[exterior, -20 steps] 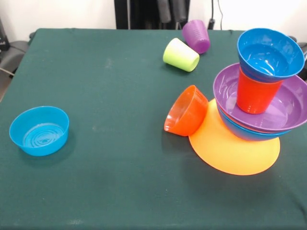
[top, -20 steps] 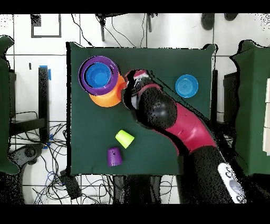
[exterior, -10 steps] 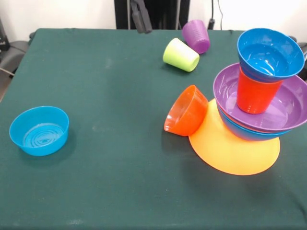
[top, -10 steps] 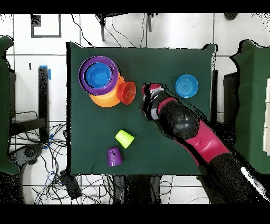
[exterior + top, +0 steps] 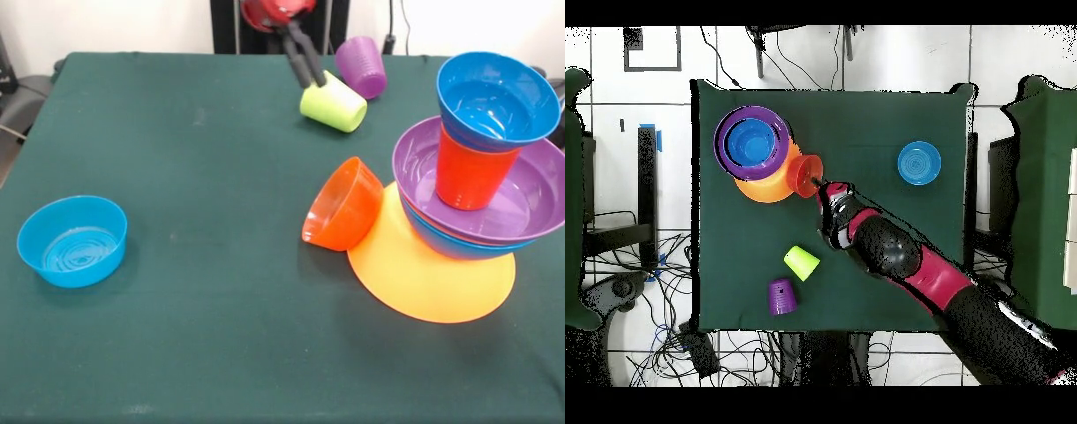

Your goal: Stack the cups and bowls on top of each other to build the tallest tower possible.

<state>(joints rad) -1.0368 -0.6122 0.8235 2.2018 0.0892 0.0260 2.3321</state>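
The tower (image 5: 481,190) stands at the right on an upturned orange-yellow bowl (image 5: 424,274). Above it sit a blue bowl, a purple bowl (image 5: 751,142), an orange cup (image 5: 468,177) and a blue bowl (image 5: 496,93) on top. A small orange bowl (image 5: 342,205) lies on its side against the orange-yellow bowl. A lime green cup (image 5: 334,102) and a purple cup (image 5: 362,66) lie on their sides at the far edge. My gripper (image 5: 313,79) hangs open and empty well above the table near the small orange bowl; it also shows in the overhead view (image 5: 833,200).
A straight-sided light blue bowl (image 5: 72,240) stands alone at the near left, also seen from overhead (image 5: 919,162). The red and black arm (image 5: 915,270) crosses the table from the robot's side. The table's edges (image 5: 203,55) are close behind the two lying cups.
My gripper has come down from the top edge and moved right, ending above the table near the small orange bowl. The cups, bowls and tower have not moved.
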